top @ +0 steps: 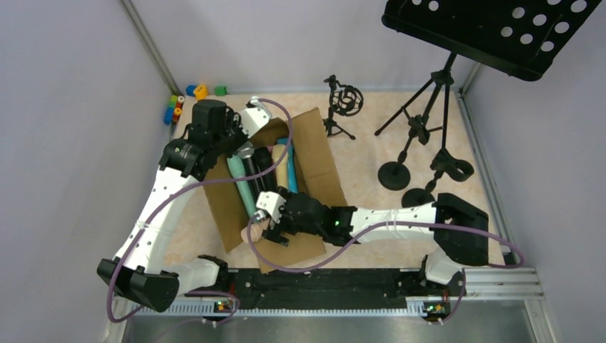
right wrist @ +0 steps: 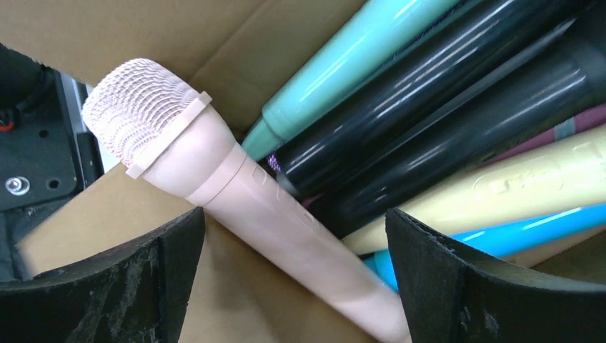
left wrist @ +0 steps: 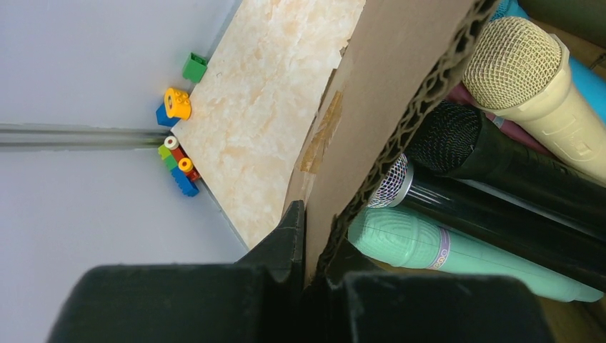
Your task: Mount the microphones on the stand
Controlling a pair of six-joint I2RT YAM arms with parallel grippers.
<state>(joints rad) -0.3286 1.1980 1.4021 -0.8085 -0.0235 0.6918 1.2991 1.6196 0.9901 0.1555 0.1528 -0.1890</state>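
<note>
— Marbled beige tabletop [top: 361,153], grey walls all round, and the action is inside the cardboard box [top: 321,171] left of centre. What's under the right arm?

— Peach microphone [right wrist: 243,207], lying on the cardboard at the box's near end. Its long axis slants across the wrist view, with the mesh head up-left and the handle running down-right. The head points towards the box's left side.

— And the rest of the pile?

— Packed beside it, lengthwise in the box: teal microphone [right wrist: 350,61], two black microphones [right wrist: 443,93], a cream-yellow microphone [right wrist: 514,182] and a blue microphone [right wrist: 500,229] lowest. From the left wrist, the cream, black and teal heads show at the far end, and the peach one lies crosswise to them.

— Grip?

— Right gripper [right wrist: 296,286] is spread wide, one finger either side of the peach handle, not closed on it. Left gripper [left wrist: 307,271] is clamped tight on the box flap [left wrist: 371,107], with the corrugated edge pinched between its fingers.

— Room to move?

— Tight inside. Cardboard rises right behind the peach head, and the teal tail sits almost against its neck. Outside, bare tabletop shows between the box and the stands [top: 393,175] on the right. A small shock-mount tripod [top: 343,103] stands just beyond the box. A perforated music desk [top: 500,32] overhangs the far right corner, and toy blocks [top: 187,98] sit in the far left.
</note>
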